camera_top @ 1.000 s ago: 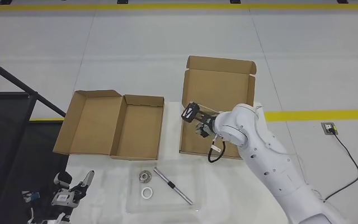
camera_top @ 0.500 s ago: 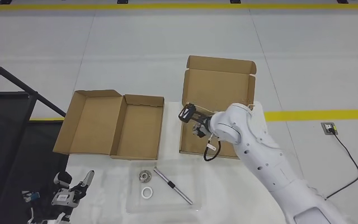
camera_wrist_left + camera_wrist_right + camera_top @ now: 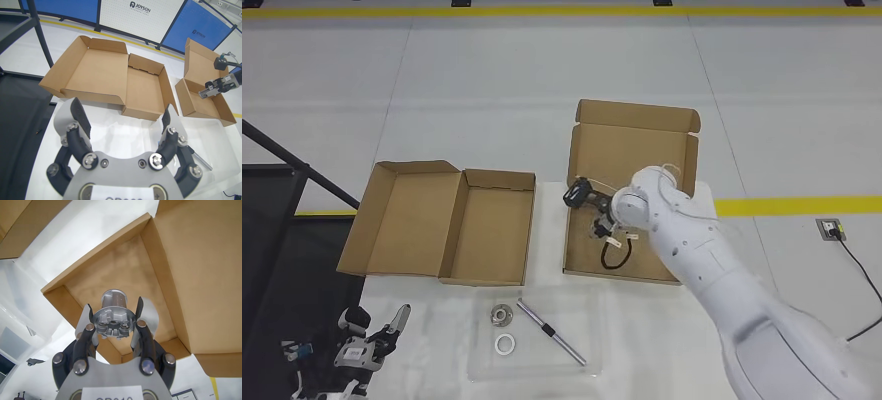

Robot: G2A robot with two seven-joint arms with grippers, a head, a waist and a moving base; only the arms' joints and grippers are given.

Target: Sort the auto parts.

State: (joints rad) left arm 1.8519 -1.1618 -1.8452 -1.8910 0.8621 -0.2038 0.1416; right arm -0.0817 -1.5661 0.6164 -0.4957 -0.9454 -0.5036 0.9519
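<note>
Top: right gripper (image 3: 600, 229) over right box (image 3: 587, 255), drop-off step by the look of it, with ring (image 3: 505, 344) and rod (image 3: 551, 332) left in tray (image 3: 587, 320).
Left wrist: left gripper (image 3: 124, 121) spread wide, holding nothing, above table (image 3: 113, 132) beside tray.
Right wrist: clamped on metal hub (image 3: 113, 317) above box floor. Next, probably lower and let go. Near wall (image 3: 62, 294) close, ample bare floor beyond.

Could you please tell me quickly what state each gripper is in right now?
Left gripper: open, holding nothing.
Right gripper: closed on a metal part, above a box.
</note>
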